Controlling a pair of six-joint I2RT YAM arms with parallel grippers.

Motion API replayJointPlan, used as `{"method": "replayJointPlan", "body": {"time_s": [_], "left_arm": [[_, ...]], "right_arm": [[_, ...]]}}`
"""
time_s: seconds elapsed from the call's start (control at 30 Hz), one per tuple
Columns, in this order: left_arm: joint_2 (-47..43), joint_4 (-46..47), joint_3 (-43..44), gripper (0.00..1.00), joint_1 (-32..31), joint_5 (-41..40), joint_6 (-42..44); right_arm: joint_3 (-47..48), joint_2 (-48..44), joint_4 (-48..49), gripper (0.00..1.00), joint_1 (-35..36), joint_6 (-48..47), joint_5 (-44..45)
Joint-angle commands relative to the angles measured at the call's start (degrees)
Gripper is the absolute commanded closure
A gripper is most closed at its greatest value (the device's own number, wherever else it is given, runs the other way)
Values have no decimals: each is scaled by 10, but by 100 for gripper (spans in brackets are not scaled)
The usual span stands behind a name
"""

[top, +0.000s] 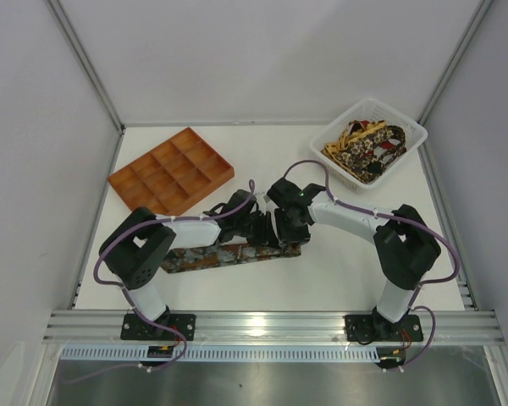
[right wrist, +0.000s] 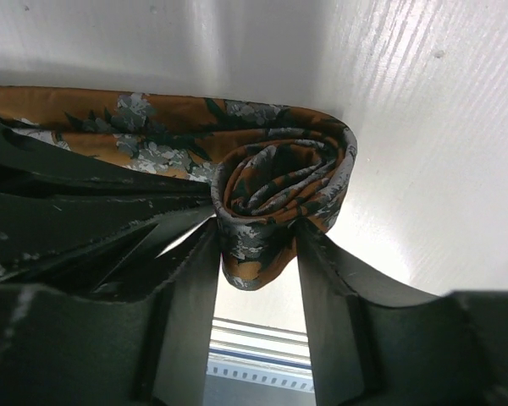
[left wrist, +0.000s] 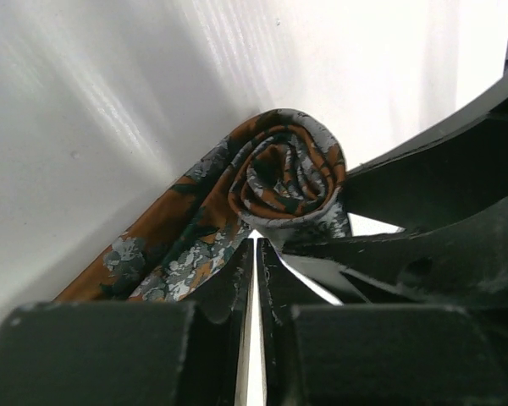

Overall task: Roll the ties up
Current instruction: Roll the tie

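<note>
Jaws of the right gripper (right wrist: 261,233) clasp the rolled end of a tie (top: 224,255) from both sides. The left gripper's (left wrist: 256,245) jaws are almost together, tips against the roll's edge; whether they pinch fabric cannot be told. The tie's unrolled length lies flat on the table (top: 322,283), toward the left. More ties (top: 366,145) fill the basket (top: 404,121); the tray (top: 173,173) sits behind, left.

Orange compartment tray (top: 171,172) sits back-left on the white surface (top: 322,271), turned at an angle. White lattice basket (top: 339,121) in the back-right corner, well apart from the tray. Aluminium rail (top: 271,326) along the near edge. Plain pale walls around.
</note>
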Motion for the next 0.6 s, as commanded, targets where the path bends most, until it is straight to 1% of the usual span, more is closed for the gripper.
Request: {"method": "replayJointPlan", "body": {"time_s": [0.0,0.03,0.2,0.23,0.43,0.57], "left_arm": [[-1,19,7,91,5,16,-4],[2,23,5,91,8,22,-6],[13,36,3,92,11,24,-9],[15,38,3,91,12,26,-10],[19,42,1,92,12,27,-12],[18,38,0,92,12,25,-10]], "right_arm": [[26,8,-3,53,3,1,0],[27,8,-4,51,3,1,-1],[14,-10,9,49,4,0,-11],[13,-14,11,49,4,0,-29],[-5,-30,46,44,3,-9,-59],[-29,-38,83,44,-11,-8,-98]]}}
